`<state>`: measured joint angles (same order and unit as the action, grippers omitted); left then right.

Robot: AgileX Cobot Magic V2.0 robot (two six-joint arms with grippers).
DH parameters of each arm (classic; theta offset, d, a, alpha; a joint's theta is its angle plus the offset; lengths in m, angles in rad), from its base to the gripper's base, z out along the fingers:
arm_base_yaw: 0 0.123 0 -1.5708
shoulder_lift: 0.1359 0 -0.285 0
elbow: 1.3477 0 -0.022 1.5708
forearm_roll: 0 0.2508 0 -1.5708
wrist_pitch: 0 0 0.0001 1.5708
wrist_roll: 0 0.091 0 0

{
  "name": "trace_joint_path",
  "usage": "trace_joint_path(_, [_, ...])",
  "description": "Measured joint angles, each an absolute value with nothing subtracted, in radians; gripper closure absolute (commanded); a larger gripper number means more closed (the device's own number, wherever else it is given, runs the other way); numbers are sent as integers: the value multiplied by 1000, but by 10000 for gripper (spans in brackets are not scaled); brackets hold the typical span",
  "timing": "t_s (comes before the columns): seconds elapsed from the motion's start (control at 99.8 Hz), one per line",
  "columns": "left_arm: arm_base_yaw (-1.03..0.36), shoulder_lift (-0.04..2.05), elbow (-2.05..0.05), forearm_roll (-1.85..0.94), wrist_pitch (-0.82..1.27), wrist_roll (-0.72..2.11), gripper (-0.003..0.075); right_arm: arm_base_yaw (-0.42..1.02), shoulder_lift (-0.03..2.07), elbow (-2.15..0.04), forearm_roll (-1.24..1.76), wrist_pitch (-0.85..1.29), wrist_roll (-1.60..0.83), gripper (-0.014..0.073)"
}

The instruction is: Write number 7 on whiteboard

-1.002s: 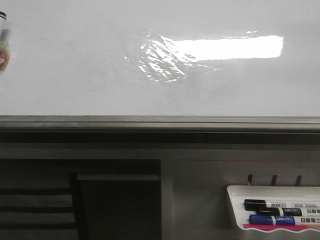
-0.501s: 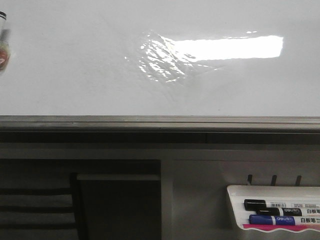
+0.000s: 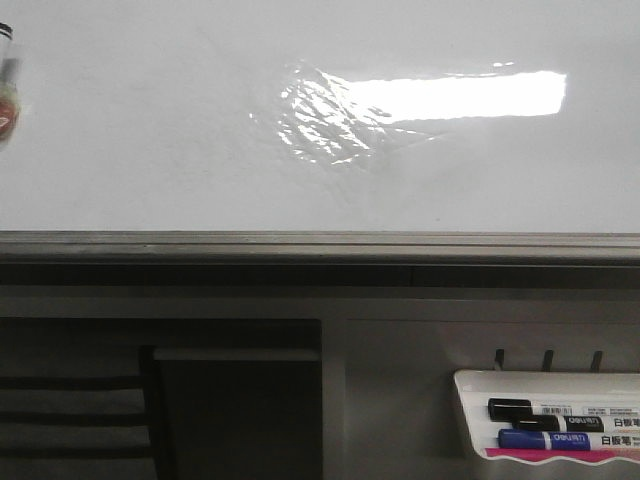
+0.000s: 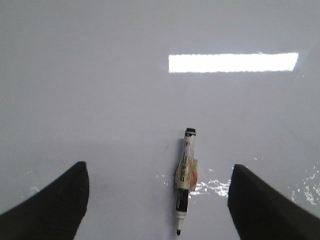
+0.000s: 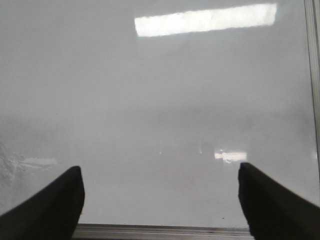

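Note:
The whiteboard (image 3: 180, 150) fills the upper front view, glossy white with a grey frame edge and a bright rectangular reflection. No number 7 shows on it. A marker (image 4: 185, 180) with a taped label lies on the board in the left wrist view, uncapped tip toward the camera, between the wide-open fingers of my left gripper (image 4: 157, 200); the fingers stand well clear of it. The same marker shows at the far left edge of the front view (image 3: 6, 90). My right gripper (image 5: 160, 200) is open and empty over the board (image 5: 160, 110) near its frame edge. Neither gripper shows in the front view.
A small white marker tray (image 3: 548, 420) hangs at the lower right below the board, holding two black markers (image 3: 540, 409) and a blue marker (image 3: 560, 440). The grey frame edge (image 3: 320, 245) runs across the front view. Dark furniture sits below left.

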<state>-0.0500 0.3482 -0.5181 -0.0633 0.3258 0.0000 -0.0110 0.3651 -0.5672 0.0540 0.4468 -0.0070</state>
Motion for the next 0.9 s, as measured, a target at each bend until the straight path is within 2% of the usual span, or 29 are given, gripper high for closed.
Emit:
trace_joint_path(0.431, [-73,741,-548,-85,395,47,188,-11,365,-567,59,449,-7,30])
trace_joint_path(0.651, [-140,936,-559,-83,303,48,191,-11,365,-567,59,449,-7,30])
trace_joint_path(0.902, [-145,1110,-559,-81,112,49,283,-11,365,-567,59,450,-7,30])
